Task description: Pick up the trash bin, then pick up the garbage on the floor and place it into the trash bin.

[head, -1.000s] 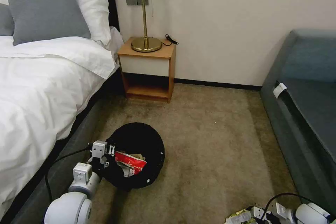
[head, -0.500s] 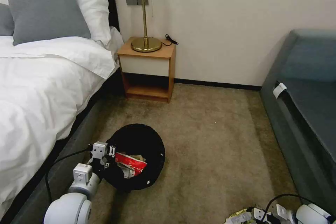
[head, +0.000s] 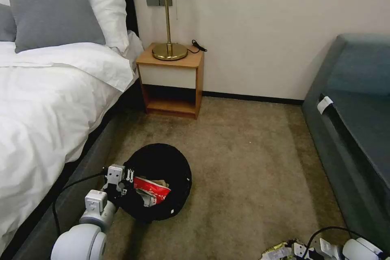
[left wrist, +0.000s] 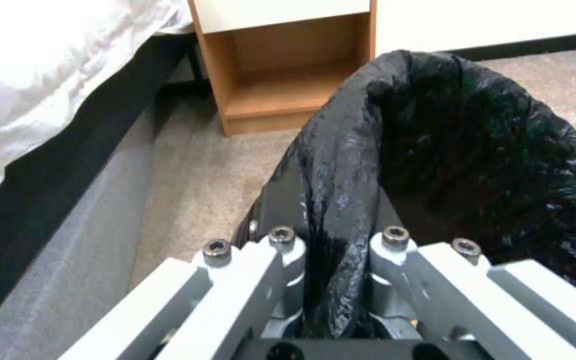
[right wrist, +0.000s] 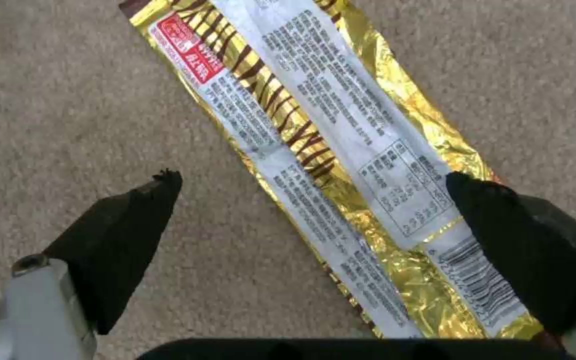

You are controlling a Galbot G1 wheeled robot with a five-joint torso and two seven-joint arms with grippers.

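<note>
The trash bin (head: 162,162), lined with a glossy black bag, sits tilted just off the carpet beside the bed. My left gripper (head: 122,183) is shut on its near rim; in the left wrist view the gripper (left wrist: 338,242) pinches a fold of the bag (left wrist: 475,150). A red-and-white packet (head: 152,189) and some brown paper lie inside the bin. My right gripper (right wrist: 311,185) hangs open low over the carpet. A gold-and-black snack wrapper (right wrist: 315,125) lies flat between its black fingertips (right wrist: 145,210). In the head view that gripper (head: 296,250) and wrapper (head: 276,249) are at the bottom edge.
A bed with white linen (head: 44,101) runs along the left. A wooden nightstand (head: 172,85) with a brass lamp (head: 167,16) stands against the far wall. A dark sofa (head: 357,122) lines the right. Open carpet (head: 252,158) lies between them.
The bin has sunk very slightly in my left gripper's hold. My right gripper has dropped a little toward the carpet and the wrapper.
</note>
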